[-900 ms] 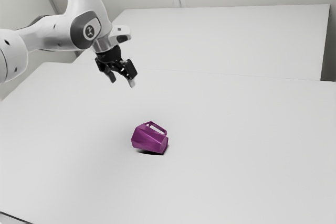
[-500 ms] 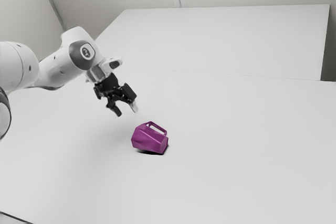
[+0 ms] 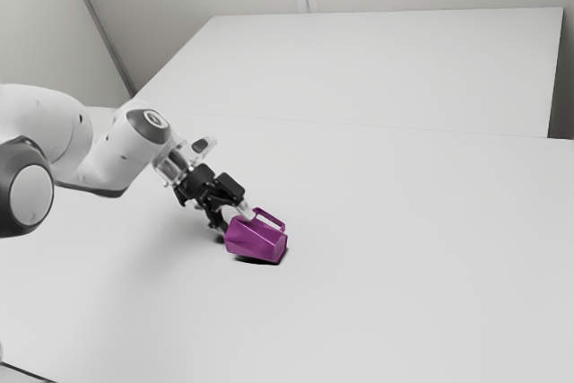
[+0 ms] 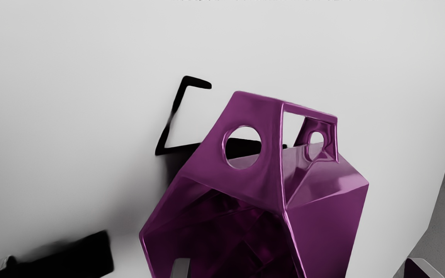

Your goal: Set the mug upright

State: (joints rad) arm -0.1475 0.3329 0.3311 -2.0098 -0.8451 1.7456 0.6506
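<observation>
Well, the mug [image 3: 257,239] is lying on its side on the table [image 3: 404,266], its mouth [image 4: 230,239] facing the gripper [image 3: 235,221] and its base [image 3: 282,247] pointing toward the exterior view's right. Its handle [image 4: 253,106] is sticking up, so it's probably leaving the rim fairly free for a pinch. The jaws are standing wide apart and holding nothing: one finger [image 4: 180,270] is showing against the mouth, the other is sitting out past the mug's outer side. That looks like straddling a wall, presumably because gripping the mouth end is giving the best chance of tipping the mug onto its base. Whether either tip is touching, I can't tell. Up above, the arm [image 3: 117,154] is sloping down from the exterior view's left, the hand leaning over toward the mouth rather than pointing straight down. A shallow bite would be risking a slip or a roll, so closing squarely is mattering here.
</observation>
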